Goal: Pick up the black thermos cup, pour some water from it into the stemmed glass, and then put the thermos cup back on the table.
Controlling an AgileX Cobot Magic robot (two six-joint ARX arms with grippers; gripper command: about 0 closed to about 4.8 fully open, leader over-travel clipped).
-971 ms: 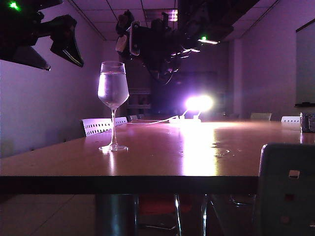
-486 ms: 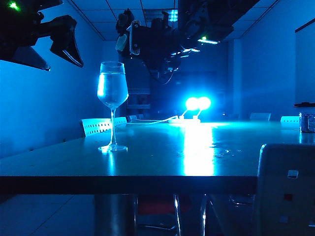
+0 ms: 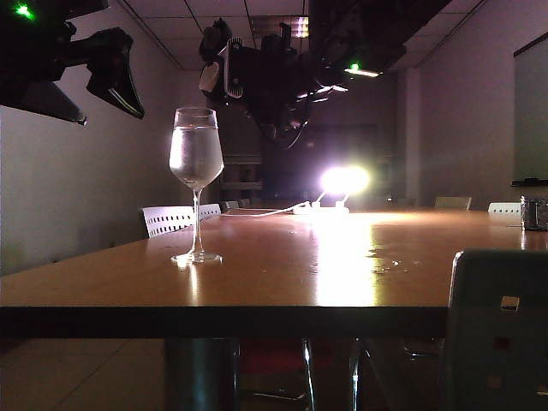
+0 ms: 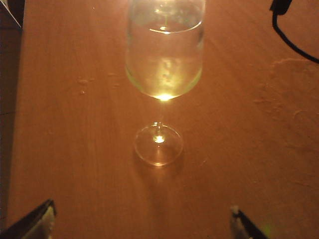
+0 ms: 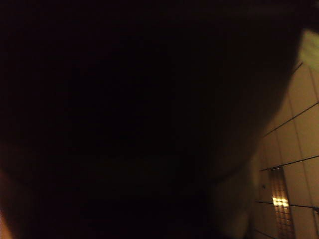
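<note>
Standing upright on the table (image 3: 282, 274), the stemmed glass (image 3: 196, 182) is seen left of centre in the exterior view, its round foot flat on the glossy brown surface and its bowl filled with clear liquid nearly to the rim. In the left wrist view the same glass (image 4: 163, 74) is shown from above and behind, with its foot resting on bare wood.

The black thermos cup cannot be clearly made out. In the exterior view a dark mass with a pale part at its left side (image 3: 257, 73) is held high in the upper middle of the frame, above and to the right of the glass and well clear of the table; cup and right gripper cannot be separated within it. The right wrist view is filled almost wholly by a dark, blurred shape, with only ceiling tiles visible at the right edge, so whether the right gripper's jaws are spread or pinching something cannot be told.

The left gripper (image 3: 107, 90) is seen at the upper left of the exterior view, raised above table level and apart from the glass. Its two fingertips (image 4: 42, 219) are spread wide at the lower corners of the left wrist view, with nothing between them.

A bright lamp (image 3: 344, 181) is lit at the table's far end, beside a white cable (image 3: 265, 211).
</note>
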